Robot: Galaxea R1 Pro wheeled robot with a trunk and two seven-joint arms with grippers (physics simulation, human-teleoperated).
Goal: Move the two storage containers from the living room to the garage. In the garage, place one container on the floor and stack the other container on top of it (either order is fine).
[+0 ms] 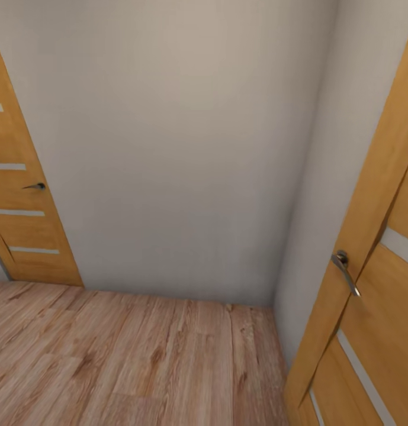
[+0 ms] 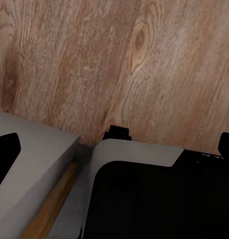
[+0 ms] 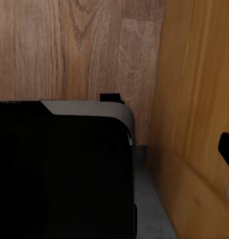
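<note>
No red-orange container appears in these pictures, so where the two boxes are cannot be told; the robot stands in a hallway of light wood plank flooring [image 1: 138, 361], facing a pale wall [image 1: 186, 148] with one wooden door [image 1: 23, 201] at the left and another wooden door [image 1: 369, 284], with its lever handle [image 1: 344, 269], close at the right. Both wrist views look down past the robot's black and grey base [image 3: 64, 169] at the planks, the right one with that door panel just beside the base, and whether the fingers of either gripper are apart or together cannot be told. The likely trouble is that the base, hemmed into this corner, clips the right door or its handle on turning, because so little room is left there.
</note>
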